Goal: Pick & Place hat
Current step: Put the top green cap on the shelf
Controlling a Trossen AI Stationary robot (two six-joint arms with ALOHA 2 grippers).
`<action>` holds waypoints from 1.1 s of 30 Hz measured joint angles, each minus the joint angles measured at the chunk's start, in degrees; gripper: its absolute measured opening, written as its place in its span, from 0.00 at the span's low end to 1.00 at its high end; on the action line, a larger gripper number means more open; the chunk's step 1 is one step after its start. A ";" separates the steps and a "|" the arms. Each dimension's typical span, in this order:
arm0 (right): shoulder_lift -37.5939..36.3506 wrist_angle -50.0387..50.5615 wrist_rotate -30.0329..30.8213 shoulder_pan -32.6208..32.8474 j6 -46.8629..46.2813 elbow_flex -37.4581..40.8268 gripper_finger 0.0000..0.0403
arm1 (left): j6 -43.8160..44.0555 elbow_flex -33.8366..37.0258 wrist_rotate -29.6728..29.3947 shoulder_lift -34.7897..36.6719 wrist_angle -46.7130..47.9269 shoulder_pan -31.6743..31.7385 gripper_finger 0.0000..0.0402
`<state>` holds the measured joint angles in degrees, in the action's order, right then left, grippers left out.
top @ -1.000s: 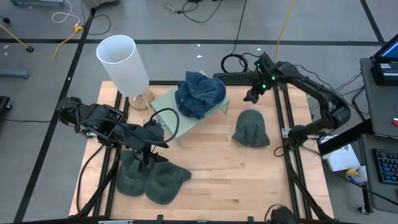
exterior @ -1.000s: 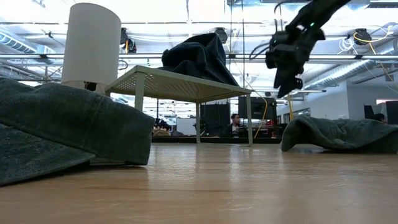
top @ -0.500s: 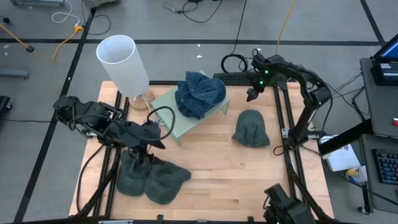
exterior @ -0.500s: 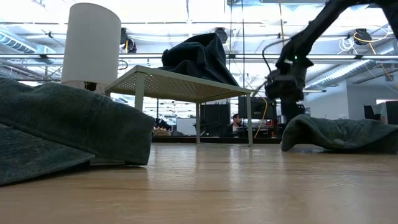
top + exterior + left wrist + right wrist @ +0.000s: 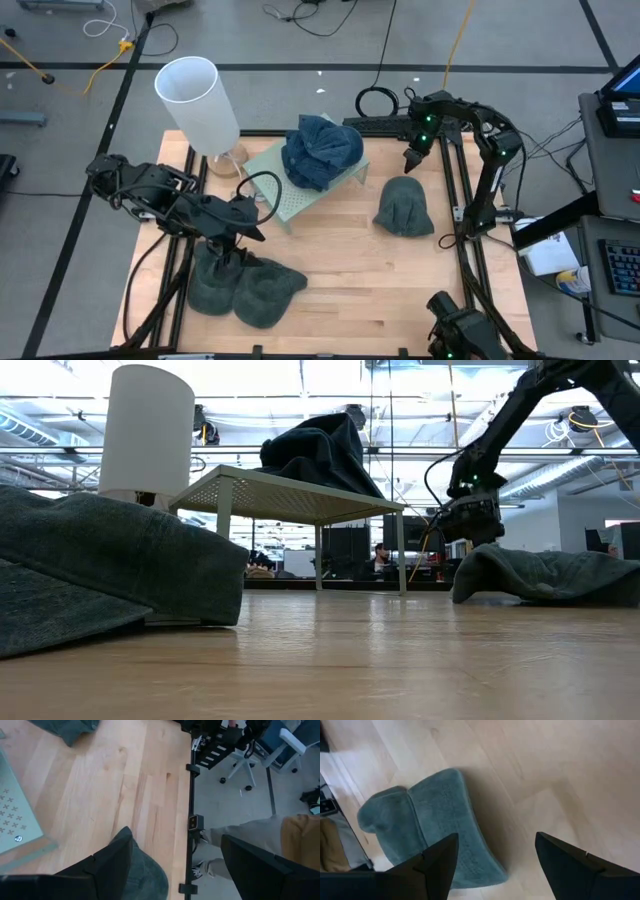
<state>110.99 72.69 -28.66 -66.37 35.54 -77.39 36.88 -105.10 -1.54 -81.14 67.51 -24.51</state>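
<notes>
The wooden desk carries everything within reach of both arms, which is presumably why the hats are spread across it rather than stacked. At the back stands a small pale green stand, raised on legs so that it serves as a perch: a dark blue hat sits bunched on top of it, which looks like the place where hats are meant to end up. Beside the stand rises a tall white cylinder, off to the left where it does not block either arm. Two grey hats lie flat and overlapping near the front left of the desk, just under the left arm, so that arm is the natural one to fetch them. The left pincer hangs high above them with its fingers spread wide and nothing between them; the edge of one hat shows right under the fingers in the left wrist view. A single grey hat lies flat toward the right side, well apart from the pair. The right pincer hovers just behind it, fingers wide apart and empty, aimed down at the hat, which I judge to be a line-up for a grasp.
</notes>
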 joint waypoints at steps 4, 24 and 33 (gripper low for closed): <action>1.91 -0.01 -0.09 0.61 0.73 -0.02 0.64 | 0.10 0.00 0.00 -0.02 0.02 0.00 0.77; 3.00 2.48 -4.23 6.83 6.88 1.62 0.64 | 3.31 0.00 3.11 -0.02 0.01 0.00 0.77; 2.98 5.13 2.48 7.24 8.95 6.22 0.52 | 2.87 0.00 6.54 -0.04 0.00 0.00 0.77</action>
<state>113.97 77.82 -26.19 -59.13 44.49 -71.17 39.75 -105.10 5.00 -81.19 67.51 -24.51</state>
